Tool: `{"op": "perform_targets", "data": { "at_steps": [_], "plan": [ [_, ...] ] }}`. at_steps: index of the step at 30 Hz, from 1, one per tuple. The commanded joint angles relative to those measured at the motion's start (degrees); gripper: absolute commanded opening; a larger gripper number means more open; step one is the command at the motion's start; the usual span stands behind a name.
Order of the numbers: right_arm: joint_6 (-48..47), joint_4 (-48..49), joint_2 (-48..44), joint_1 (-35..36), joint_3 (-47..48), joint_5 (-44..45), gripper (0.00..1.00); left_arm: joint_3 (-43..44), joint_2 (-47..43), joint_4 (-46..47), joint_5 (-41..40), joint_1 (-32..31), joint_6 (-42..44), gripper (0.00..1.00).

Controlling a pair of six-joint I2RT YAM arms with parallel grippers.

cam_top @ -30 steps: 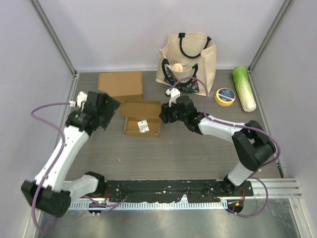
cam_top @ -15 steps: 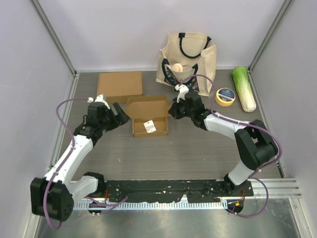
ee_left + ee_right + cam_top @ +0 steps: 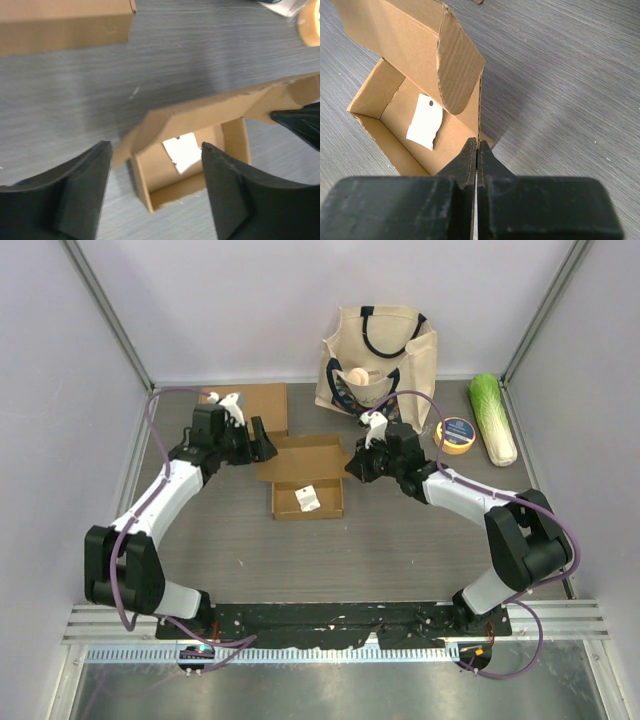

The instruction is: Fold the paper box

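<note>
Top view: R gripper [image 3: 354, 467] pinches box [image 3: 328, 496] at right wall; L gripper [image 3: 267, 444] spread, just beside box's left rear.

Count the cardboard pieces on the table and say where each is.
2. The open box lies mid-table; a closed cardboard box lies at the back left, partly under the left arm. Others could hide beneath the arms.

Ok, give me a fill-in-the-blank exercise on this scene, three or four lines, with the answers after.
The hand pinched shut on a wall of the paper box is the robot's ____ one.
The left hand is ____, holding nothing.
The slip inside the box is ____ in colour.
The tape roll lies beside a green ____.
Missing words: right, open, white, cabbage.
</note>
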Motion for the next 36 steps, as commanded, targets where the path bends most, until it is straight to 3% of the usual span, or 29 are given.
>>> {"op": "perform_targets", "data": {
  "at_steps": [1, 4, 9, 13, 16, 21, 24, 34, 36],
  "plan": [
    [-1.82, 1.18, -1.52, -0.46, 0.52, -1.08, 0.01, 7.12, 5.31, -5.69, -3.12, 0.56, 9.13, 0.8],
    [-1.91, 1.27, -1.08, -0.72, 0.79, -1.34, 0.01, 7.66, 7.17, -5.53, 0.89, 2.66, 9.75, 0.9],
    [-1.47, 1.71, -0.9, -0.81, 0.61, -1.52, 0.01, 5.64, 7.88, 0.27, 8.47, 3.38, 7.56, 0.89],
    [0.81, 1.97, -1.25, -0.46, 0.61, 0.84, 0.01, 3.27, 7.53, 4.14, 12.6, 3.29, 3.08, 0.76],
    [2.39, 2.41, -3.26, 0.77, -0.44, 4.09, 0.08, 1.95, 7.44, 5.9, 14.27, 2.59, 0.79, 0.7],
    [4.24, 2.59, -4.85, 2.17, -1.06, 5.42, 0.21, 1.5, 6.13, 4.68, 11.39, 1.44, -1.15, 0.62],
    [4.24, 1.71, -4.68, 4.02, -0.27, 6.21, 0.24, 0.45, 4.37, 4.23, 8.31, 0.48, -1.33, 0.54],
    [5.56, 0.39, -2.83, 9.12, 1.76, 10.07, 0.27, -1.74, -0.38, 1.78, -1.44, -4.7, -0.98, 0.48],
    [6.09, 0.65, -3.01, 9.56, 1.32, 10.96, 0.28, -2.45, -1.17, 1.69, -3.29, -5.76, -0.89, 0.42]
  ]
}}
